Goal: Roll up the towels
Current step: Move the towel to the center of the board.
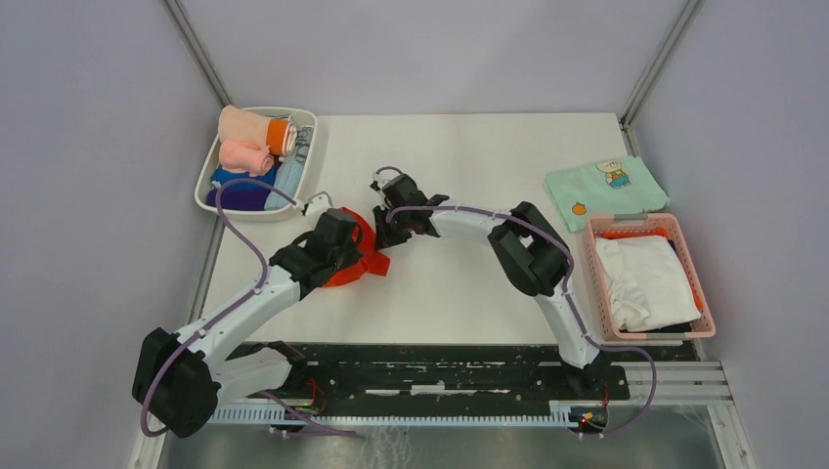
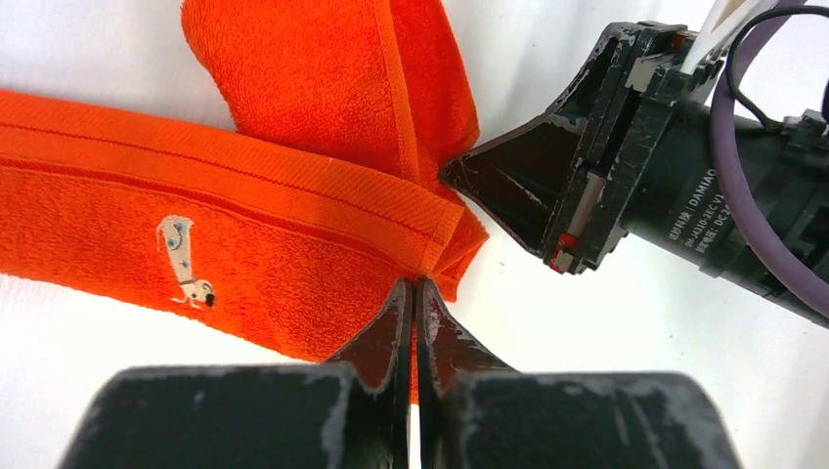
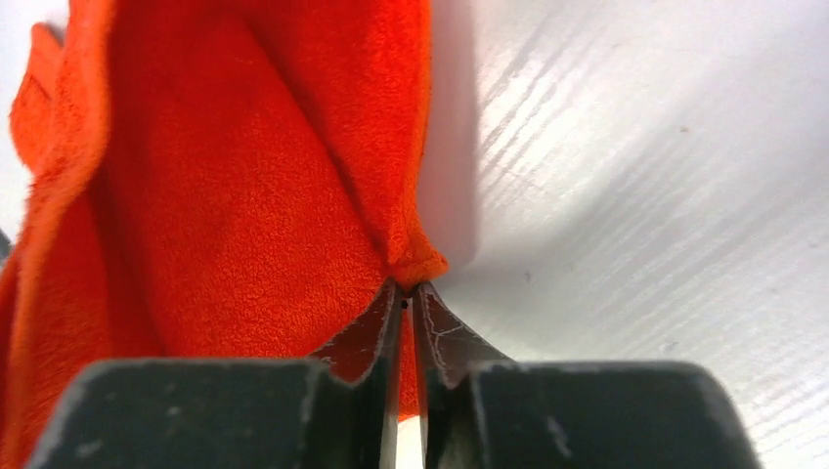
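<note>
Your soft, floppy red-orange towel [image 1: 366,262] lies bunched left of the middle of the counter [image 1: 469,283], left claw [image 2: 412,293] and right claw [image 3: 403,298] each clamped on a hemmed corner, likely the firmest place to hold it.

Two grippers crowd one red-orange towel [image 1: 371,262] left of mid-table, both with jaws pinched on its cloth. In the left wrist view the right gripper [image 2: 458,177] sits just ahead of the left gripper [image 2: 413,291] and slightly to its right, with only a narrow bit of towel between their tips. Raised folds of towel block the way ahead and to the left of each gripper. To the right of the right gripper, open white surface offers free passage. A filled white bin [image 1: 208,186] stands off to the left gripper's left. A pink basket [image 1: 593,269] and a mint-green cloth [image 1: 596,188] lie well to the right of the right gripper.
</note>
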Available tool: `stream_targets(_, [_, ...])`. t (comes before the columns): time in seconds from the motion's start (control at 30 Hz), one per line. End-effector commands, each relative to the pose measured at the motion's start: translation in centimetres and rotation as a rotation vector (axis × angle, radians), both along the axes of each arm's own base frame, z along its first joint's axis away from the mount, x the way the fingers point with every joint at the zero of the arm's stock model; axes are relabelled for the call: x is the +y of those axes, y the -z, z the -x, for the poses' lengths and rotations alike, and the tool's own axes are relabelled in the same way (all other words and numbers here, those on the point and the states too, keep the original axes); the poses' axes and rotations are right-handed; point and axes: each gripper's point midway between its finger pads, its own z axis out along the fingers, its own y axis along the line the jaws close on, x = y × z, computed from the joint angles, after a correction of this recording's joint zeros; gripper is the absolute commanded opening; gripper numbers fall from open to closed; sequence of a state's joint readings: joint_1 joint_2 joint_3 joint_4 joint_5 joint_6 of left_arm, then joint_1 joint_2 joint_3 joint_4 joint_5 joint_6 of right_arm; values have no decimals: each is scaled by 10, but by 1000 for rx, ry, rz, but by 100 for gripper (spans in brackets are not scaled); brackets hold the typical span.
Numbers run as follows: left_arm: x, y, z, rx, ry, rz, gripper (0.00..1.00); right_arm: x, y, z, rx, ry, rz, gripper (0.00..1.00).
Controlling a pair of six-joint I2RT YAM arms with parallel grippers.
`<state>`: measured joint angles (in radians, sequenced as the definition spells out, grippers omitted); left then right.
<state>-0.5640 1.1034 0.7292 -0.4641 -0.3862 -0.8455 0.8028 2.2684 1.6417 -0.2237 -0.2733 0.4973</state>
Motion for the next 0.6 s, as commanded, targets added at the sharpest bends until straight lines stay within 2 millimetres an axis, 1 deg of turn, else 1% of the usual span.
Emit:
stream_targets(0.0, [-1,-23,-9,-81,-3,26,3,-68,48,-5,-11,138,318,9])
stream_targets(0.07, [-1,-32,-12,-104,1,25,3,-89,44,-13,-31,204,369,2])
stream_targets(0.17, [-1,-45,-16,-131,10,21,3,-129,39,-23,-12,322,416,1])
stream_targets(0.27, [-6,-56,-22,-159,32,34,3,-182,37,-30,33,443,454,1])
stream_targets(0.3, [-9,-58,-24,-162,46,40,3,-204,35,-34,57,499,457,1])
stream_targets(0.33, [-12,-59,-26,-165,59,43,3,-222,34,-34,78,542,461,1])
stream_targets(0.43, [-18,-60,-32,-162,76,44,3,-273,21,-34,102,668,465,1])
stream_targets(0.5, [-17,-57,-33,-161,73,38,3,-296,7,-30,93,722,457,1])
stream_targets(0.57, [-16,-53,-34,-158,66,29,3,-309,-9,-26,65,743,441,1])
